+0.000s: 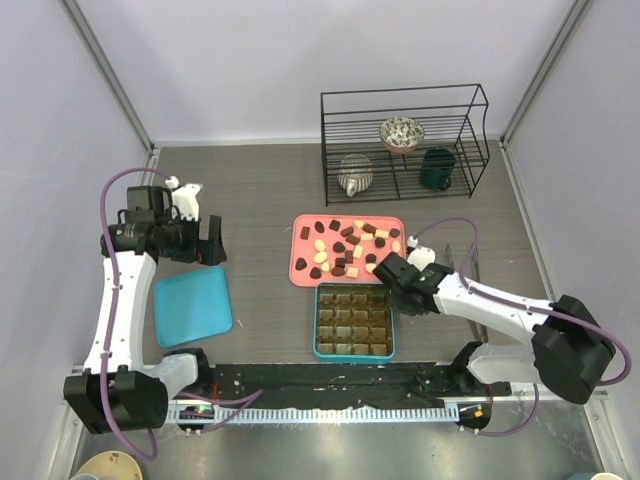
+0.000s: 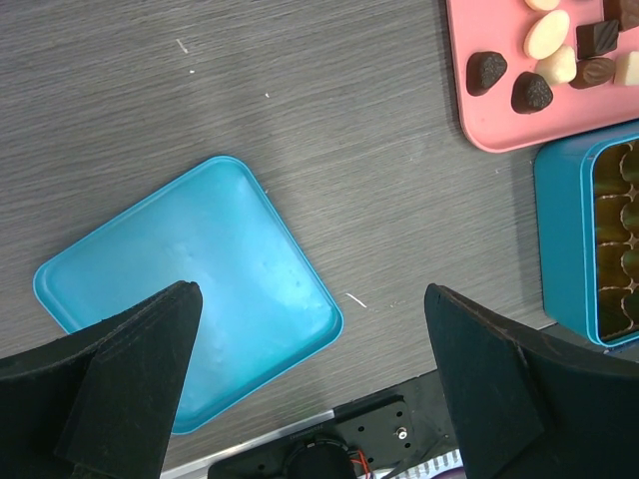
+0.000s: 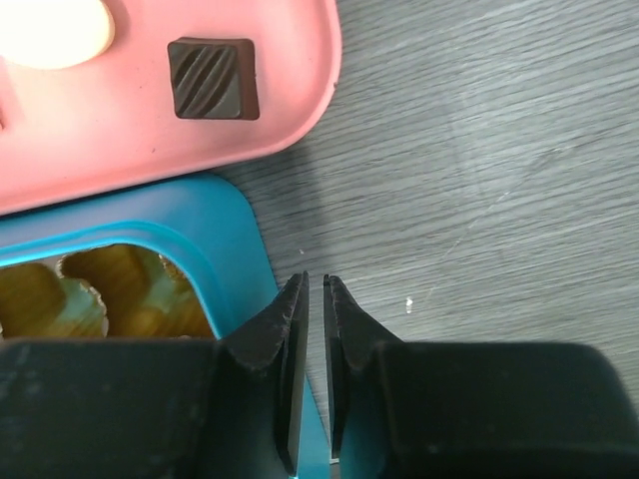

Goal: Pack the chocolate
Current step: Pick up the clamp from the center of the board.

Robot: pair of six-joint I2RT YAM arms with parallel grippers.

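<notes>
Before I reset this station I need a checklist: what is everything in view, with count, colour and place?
chocolates: many; dark brown, mid brown, cream-white; scattered on the pink tray
pink tray: one; pink; mid-table
teal box: one; teal with brown compartments; just in front of the tray
flat lid: one; teal; left of the box
wire rack: one; black; back right
patterned bowl: one; white and dark; on the rack's upper shelf
striped pot: one; white-grey; rack, lower left
mug: one; dark green; rack, lower right
left gripper: one; black; open, above the lid
right gripper: one; black; shut, empty, at the box's far right corner
</notes>
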